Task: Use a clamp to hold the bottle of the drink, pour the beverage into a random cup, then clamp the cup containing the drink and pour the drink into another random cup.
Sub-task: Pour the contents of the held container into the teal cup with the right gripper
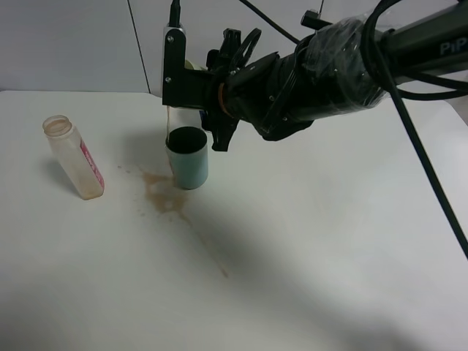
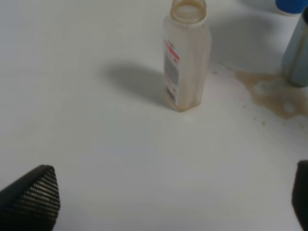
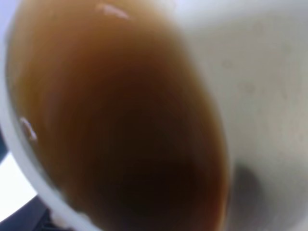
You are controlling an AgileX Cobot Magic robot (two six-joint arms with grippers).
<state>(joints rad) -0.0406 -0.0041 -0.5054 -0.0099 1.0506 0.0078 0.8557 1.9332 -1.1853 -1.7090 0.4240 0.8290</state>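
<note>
The open, nearly empty drink bottle (image 1: pixel 73 157) with a red label stands on the left of the table; it also shows in the left wrist view (image 2: pixel 186 53). A light blue cup (image 1: pixel 189 164) stands at the middle. My right gripper (image 1: pixel 191 91) reaches across and is shut on a white cup (image 3: pixel 260 72), held tilted just above the blue cup. Brown drink (image 3: pixel 120 125) lies inside the held cup. In the exterior view the held cup is mostly hidden by the gripper. My left gripper (image 2: pixel 163 202) is open and empty, well above the table, short of the bottle.
A brown spill (image 1: pixel 161 194) stains the white table (image 1: pixel 314 256) beside the blue cup, and shows in the left wrist view (image 2: pixel 269 91). A blue object (image 2: pixel 291 5) sits at the edge of the left wrist view. Cables (image 1: pixel 424 168) hang from the right arm.
</note>
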